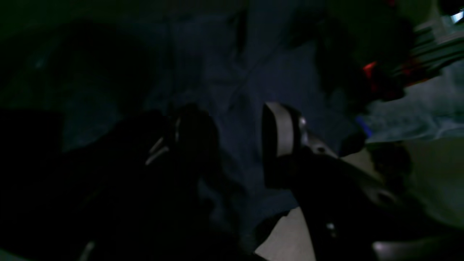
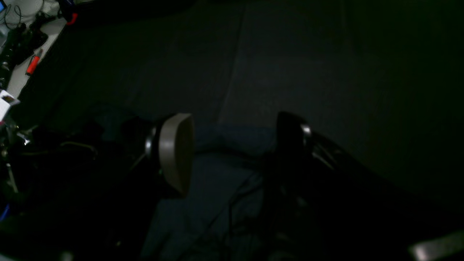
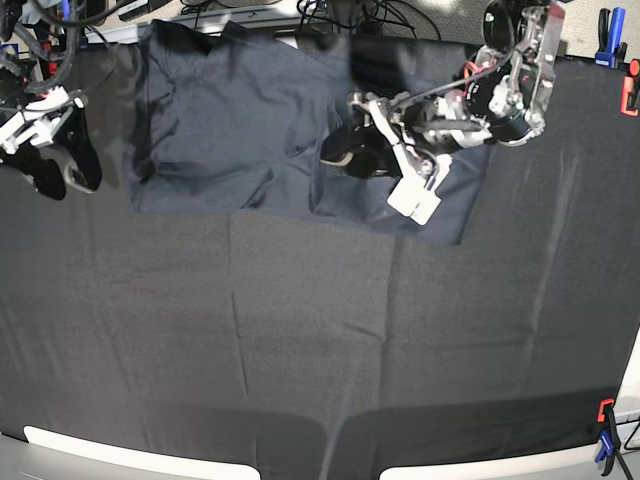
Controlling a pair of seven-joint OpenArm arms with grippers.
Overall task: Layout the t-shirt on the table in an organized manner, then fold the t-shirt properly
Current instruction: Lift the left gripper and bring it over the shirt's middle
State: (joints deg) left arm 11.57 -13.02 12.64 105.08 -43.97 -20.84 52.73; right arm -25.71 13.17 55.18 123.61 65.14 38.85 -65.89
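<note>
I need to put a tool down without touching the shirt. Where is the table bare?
The table is bare from the t-shirt hem to the near clamps. Crowded: the far edge, with the left gripper over the shirt and the right gripper beside it.

t-shirt: one, spread at the far side
surface: one, black cloth top
arms: two, one far left, one far right
clamps seen in the base view: three, two far right, one near right
</note>
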